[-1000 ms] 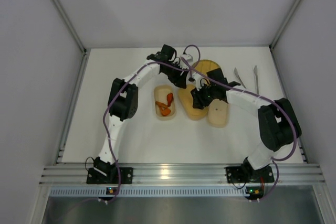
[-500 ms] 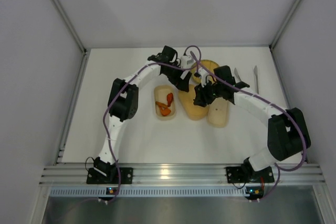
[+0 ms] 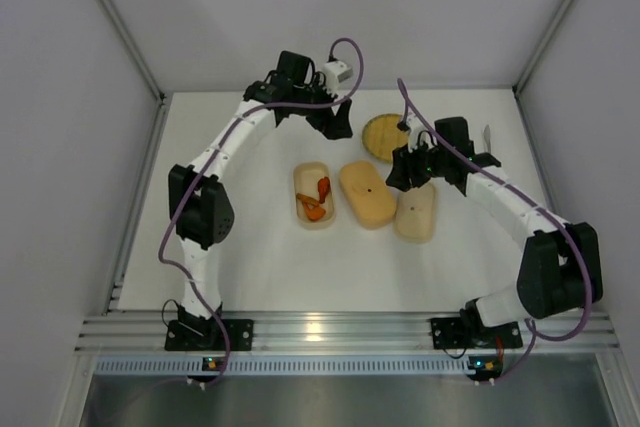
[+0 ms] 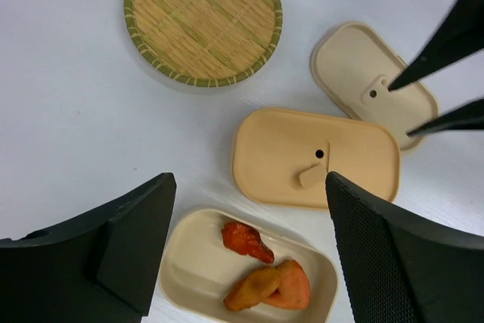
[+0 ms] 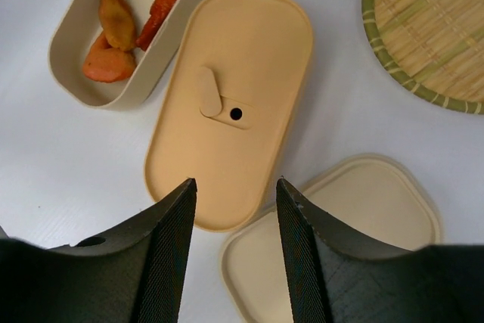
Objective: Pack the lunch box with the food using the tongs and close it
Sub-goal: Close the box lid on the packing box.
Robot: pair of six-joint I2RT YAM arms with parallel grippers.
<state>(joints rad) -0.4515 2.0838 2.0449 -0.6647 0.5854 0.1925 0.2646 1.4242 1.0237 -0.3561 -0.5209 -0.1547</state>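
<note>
Both grippers hang empty over the table [image 3: 250, 247]
Left gripper [image 4: 249, 179] spread wide, right gripper [image 5: 235, 184] partly spread; orange pieces [image 4: 265, 277] lie in the open box [image 4: 193, 251].

Orange-red food pieces [image 4: 265, 281], a cream tray [image 4: 193, 255], a tan lid [image 4: 272, 156], a woven yellow plate [image 4: 203, 20] rimmed green.

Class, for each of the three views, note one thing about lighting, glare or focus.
Top external: soft, even light, one glare patch on the metal rail at the near edge. Left wrist: woven plate sharp, only a faint shadow beside it. Right wrist: tan lid crisp, right gripper's fingers nearly black.
</note>
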